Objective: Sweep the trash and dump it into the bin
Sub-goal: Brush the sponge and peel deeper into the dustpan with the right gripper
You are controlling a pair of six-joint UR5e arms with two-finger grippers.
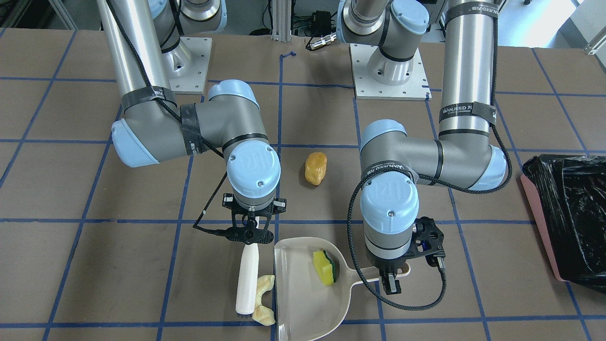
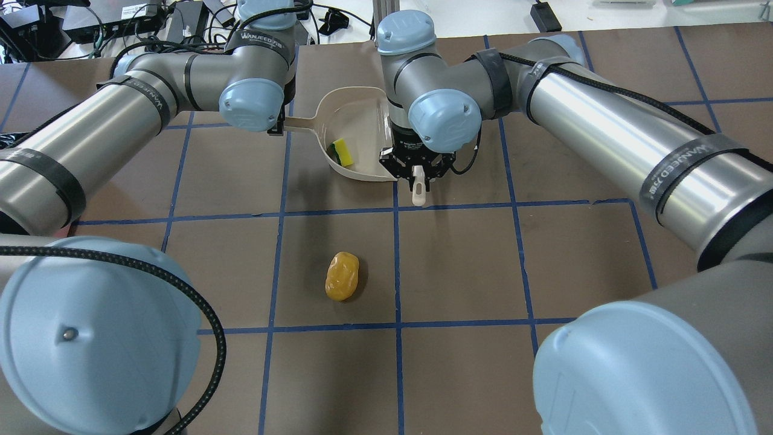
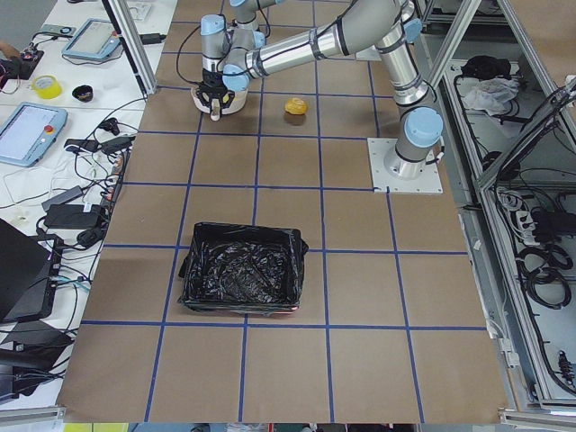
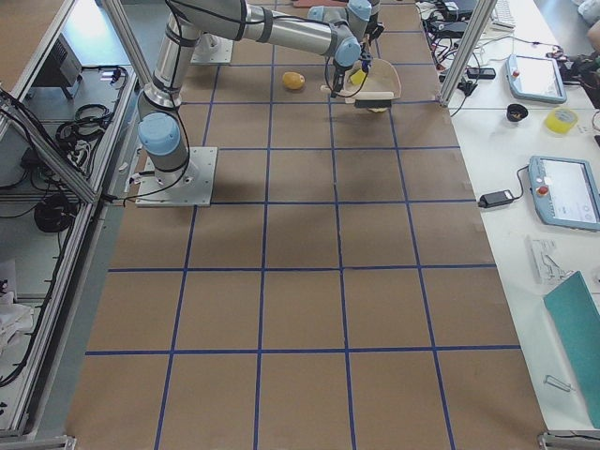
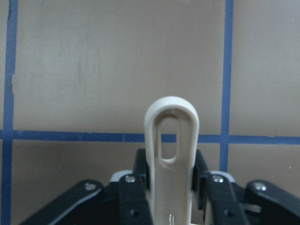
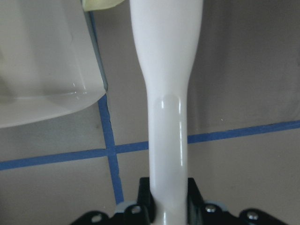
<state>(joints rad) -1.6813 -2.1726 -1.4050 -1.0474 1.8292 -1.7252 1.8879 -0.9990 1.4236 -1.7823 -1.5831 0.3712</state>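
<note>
Left jaws clamp the dustpan (image 1: 298, 293) by its handle; sponge chunk (image 1: 324, 268) in the pan beside them. Right jaws clamp a white tool (image 1: 247, 279) clear of the cream slice (image 1: 263, 285). Orange lump (image 1: 316, 167) and bin (image 1: 568, 213) lie well apart from both.

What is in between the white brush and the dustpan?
The pale cream curved slice lies there, right beside the white brush and just outside the dustpan. The exterior front-facing view shows it best.
</note>
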